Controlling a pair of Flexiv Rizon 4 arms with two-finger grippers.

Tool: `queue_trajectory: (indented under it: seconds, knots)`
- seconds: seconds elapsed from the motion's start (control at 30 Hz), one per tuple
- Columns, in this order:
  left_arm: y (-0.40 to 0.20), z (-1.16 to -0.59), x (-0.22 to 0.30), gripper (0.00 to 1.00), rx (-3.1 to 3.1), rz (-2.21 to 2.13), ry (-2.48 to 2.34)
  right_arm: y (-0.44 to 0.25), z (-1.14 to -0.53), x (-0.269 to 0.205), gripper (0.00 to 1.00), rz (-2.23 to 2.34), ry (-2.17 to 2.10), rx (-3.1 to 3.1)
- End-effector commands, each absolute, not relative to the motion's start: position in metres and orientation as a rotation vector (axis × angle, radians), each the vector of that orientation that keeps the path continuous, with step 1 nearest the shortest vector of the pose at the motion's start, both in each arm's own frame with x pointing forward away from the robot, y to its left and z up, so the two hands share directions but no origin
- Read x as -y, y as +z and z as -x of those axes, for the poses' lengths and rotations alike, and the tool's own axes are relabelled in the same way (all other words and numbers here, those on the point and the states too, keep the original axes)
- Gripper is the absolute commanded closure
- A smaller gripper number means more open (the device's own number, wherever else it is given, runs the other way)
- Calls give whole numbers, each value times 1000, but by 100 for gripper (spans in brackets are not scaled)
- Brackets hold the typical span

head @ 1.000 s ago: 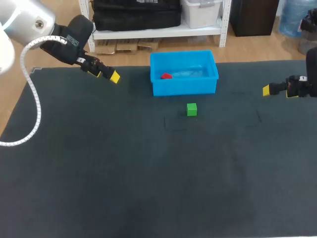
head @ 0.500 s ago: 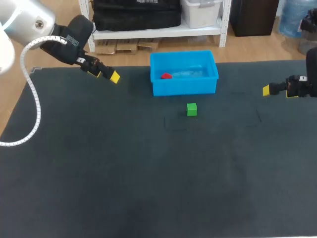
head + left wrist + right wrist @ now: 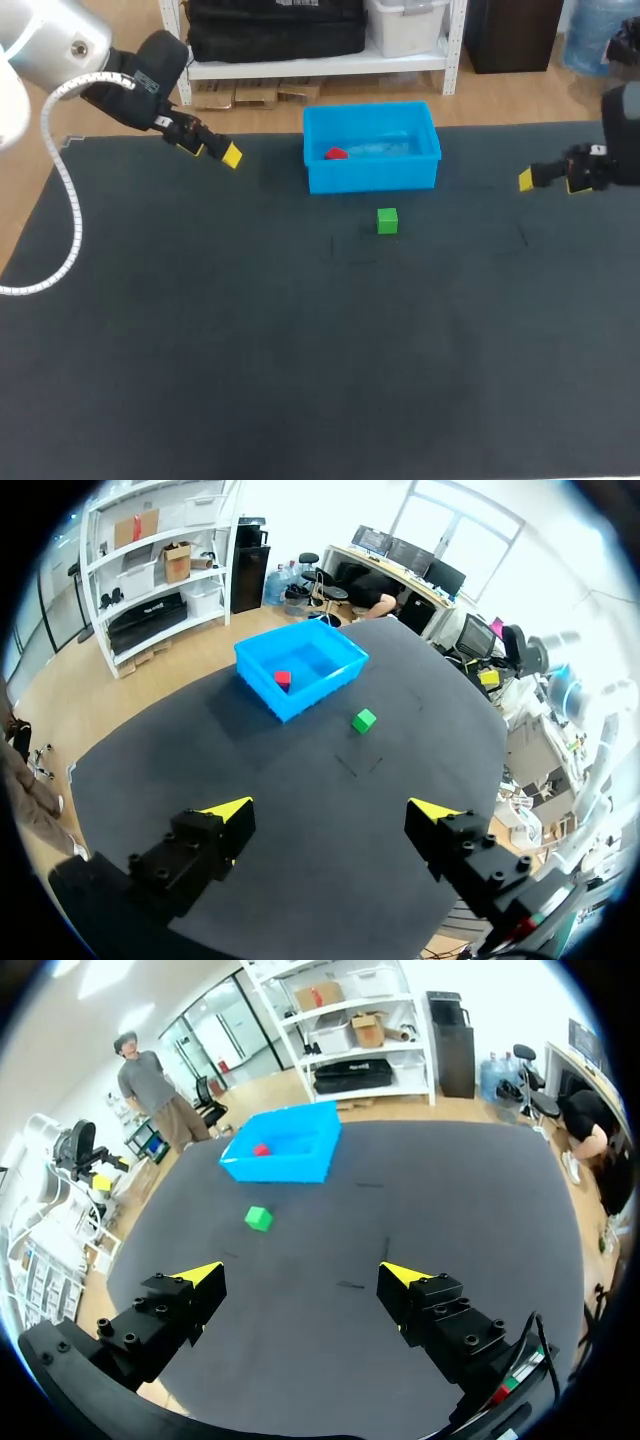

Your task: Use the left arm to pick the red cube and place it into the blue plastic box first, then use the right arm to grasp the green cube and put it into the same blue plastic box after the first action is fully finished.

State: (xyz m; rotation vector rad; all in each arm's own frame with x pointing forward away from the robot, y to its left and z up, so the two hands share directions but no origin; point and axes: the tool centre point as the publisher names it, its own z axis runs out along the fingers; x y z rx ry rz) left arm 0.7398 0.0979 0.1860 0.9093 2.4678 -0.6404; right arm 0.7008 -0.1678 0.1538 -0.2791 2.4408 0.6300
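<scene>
The left jaws stand wide open and grip nothing; in the left wrist view their yellow fingertips (image 3: 228,808) are far apart with only bare worktop (image 3: 300,350) showing between them; they hang above the far left part of the worktop, well apart from the blue box (image 3: 370,176); this looks like a parked pose, because the red cube (image 3: 336,153) already lies inside the box, against its left end, so the left arm (image 3: 130,85) appears to have done its share and to be held clear of the middle

The right jaws are open just as wide and are empty too; in the right wrist view the two fingertips (image 3: 200,1273) frame bare worktop, with the green cube (image 3: 258,1218) and the box well ahead of them; the right arm (image 3: 622,135) comes in at the right edge, its jaws over the worktop to the right of the box and well apart from it; open jaws suit an arm that has a pick in front of it

The green cube sits flat on the worktop, near the front wall of the box but not touching it, with nothing around it; judged from this layout, the first placement is finished and the second step, the right arm taking the green cube, is not yet done
</scene>
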Motion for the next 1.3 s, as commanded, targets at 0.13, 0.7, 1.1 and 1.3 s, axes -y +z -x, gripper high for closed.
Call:
queue_trajectory:
  seconds: [0.13, 0.7, 1.1, 1.3]
  knots:
    - [185, -739, -99, 0, -2461, -911, -645, 163, -703, 150, 0, 301, 543, -2544]
    - [185, -739, -99, 0, -2461, -911, -645, 174, -709, 132, 0, 331, 384, -2687]
    - [185, -739, -99, 0, -2461, -911, -645, 180, -710, 120, 0, 298, 262, -2786]
    - [185, -739, -99, 0, -2461, -911, -645, 181, -710, 113, 0, 265, 207, -2830]
